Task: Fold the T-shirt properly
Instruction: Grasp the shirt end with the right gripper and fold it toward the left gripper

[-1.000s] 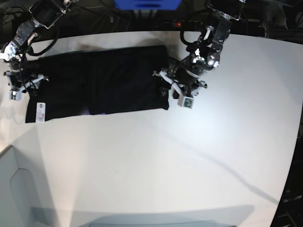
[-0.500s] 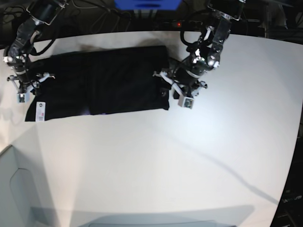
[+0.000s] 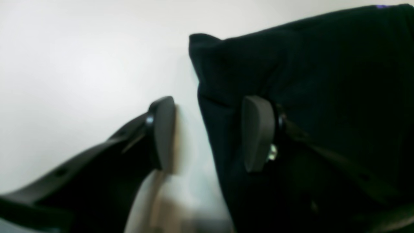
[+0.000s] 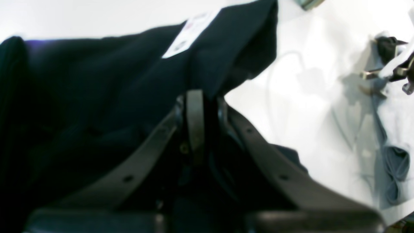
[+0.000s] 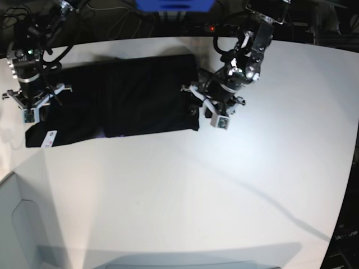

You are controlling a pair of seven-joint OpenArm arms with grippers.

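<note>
The black T-shirt (image 5: 123, 95) lies on the white table (image 5: 224, 190) as a long folded band, with its small white label (image 5: 49, 138) at the near left corner. My right gripper (image 5: 31, 106) is at the shirt's left end. In the right wrist view it (image 4: 200, 119) is shut on a fold of the black cloth (image 4: 81, 97), with the label (image 4: 190, 34) just beyond. My left gripper (image 5: 197, 106) is at the shirt's right edge. In the left wrist view it (image 3: 210, 132) is open and straddles that edge: one finger on the table, one on the shirt (image 3: 323, 81).
Cables and dark gear (image 5: 123, 22) run along the table's back edge, with a blue object (image 5: 174, 4) behind. A pale panel (image 5: 22, 224) stands at the near left corner. Clips and wires (image 4: 388, 64) lie off the table's left end.
My right gripper has moved right and nearer, onto the shirt's left end, and has shut on the cloth. The left end and label shifted slightly. The left gripper has not moved.
</note>
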